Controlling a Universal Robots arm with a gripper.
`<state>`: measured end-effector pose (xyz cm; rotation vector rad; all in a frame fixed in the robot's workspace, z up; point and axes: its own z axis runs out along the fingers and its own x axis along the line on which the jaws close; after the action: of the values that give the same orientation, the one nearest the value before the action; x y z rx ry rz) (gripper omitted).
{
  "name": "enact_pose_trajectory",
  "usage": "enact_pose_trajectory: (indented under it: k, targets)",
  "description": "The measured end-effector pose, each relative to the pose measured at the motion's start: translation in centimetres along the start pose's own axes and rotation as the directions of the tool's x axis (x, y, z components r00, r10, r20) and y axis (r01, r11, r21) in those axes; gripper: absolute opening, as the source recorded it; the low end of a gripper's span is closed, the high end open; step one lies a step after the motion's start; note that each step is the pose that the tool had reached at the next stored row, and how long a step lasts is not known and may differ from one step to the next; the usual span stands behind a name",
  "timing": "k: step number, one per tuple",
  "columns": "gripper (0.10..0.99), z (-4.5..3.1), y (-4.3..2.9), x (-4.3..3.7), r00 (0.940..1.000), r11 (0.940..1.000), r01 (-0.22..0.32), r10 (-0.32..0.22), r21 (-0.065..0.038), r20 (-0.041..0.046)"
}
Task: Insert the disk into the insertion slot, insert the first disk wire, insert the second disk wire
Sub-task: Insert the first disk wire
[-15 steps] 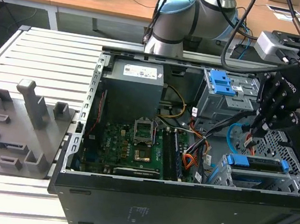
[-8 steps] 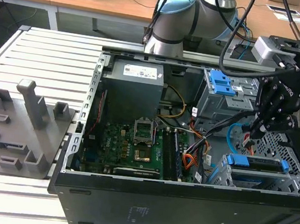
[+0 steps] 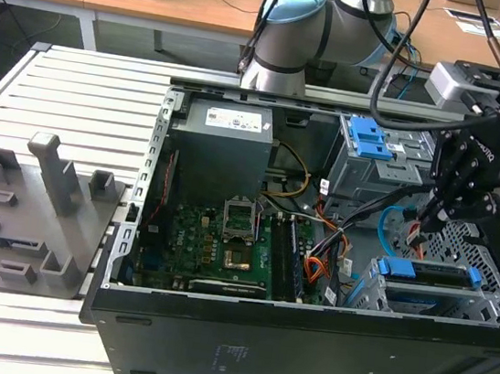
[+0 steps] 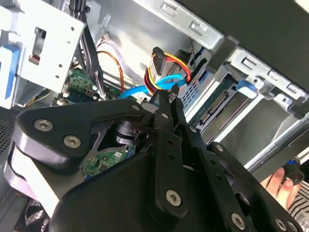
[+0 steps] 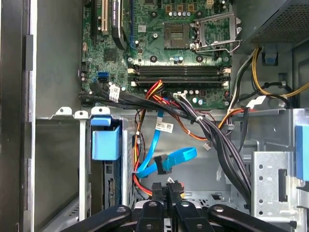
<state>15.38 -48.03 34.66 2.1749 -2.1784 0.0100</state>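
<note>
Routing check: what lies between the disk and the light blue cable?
In the first wrist view: the insertion slot's wall and the red-orange wire bundle.

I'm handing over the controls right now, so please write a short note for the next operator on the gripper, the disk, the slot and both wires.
Gripper: low in the case, close to the dark plug of the thin light blue glossy cable. I cannot tell whether it grips anything.
Silver hard drive in its bright blue plastic caddy: sits in the perforated grey sheet-metal bay.
Thin red-orange wire bundle: close to the gripper, beside the blue cable.
Done: the disk appears seated.
Left: both wires, as neither plug is on the drive.
</note>
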Motion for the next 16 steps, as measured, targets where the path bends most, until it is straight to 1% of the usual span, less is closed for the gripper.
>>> enact_pose_trajectory:
  k: [1, 4, 5, 9, 12, 13, 15, 16]
  targets:
    - [0.165, -0.14, -0.06, 0.01, 1.0000, 1.0000, 0.000, 0.000, 0.000, -0.0003]
    - [0.165, -1.41, -0.01, 0.07, 1.0000, 1.0000, 0.000, 0.000, 0.000, -0.0001]
    - [0.165, -2.09, 0.02, 0.11, 1.0000, 1.0000, 0.000, 0.000, 0.000, -0.0001]
    - [0.165, -2.23, 0.02, 0.15, 1.0000, 1.0000, 0.000, 0.000, 0.000, -0.0004]
    - [0.165, -2.19, 0.02, 0.70, 1.0000, 1.0000, 0.000, 0.000, 0.000, -0.0002]
    - [0.165, -2.18, 0.02, 1.04, 1.0000, 1.0000, 0.000, 0.000, 0.000, -0.0002]
    - [0.165, -2.15, 0.02, 1.40, 1.0000, 1.0000, 0.000, 0.000, 0.000, 0.0000]
    - [0.165, -2.14, 0.01, 1.75, 1.0000, 1.0000, 0.000, 0.000, 0.000, -0.0002]
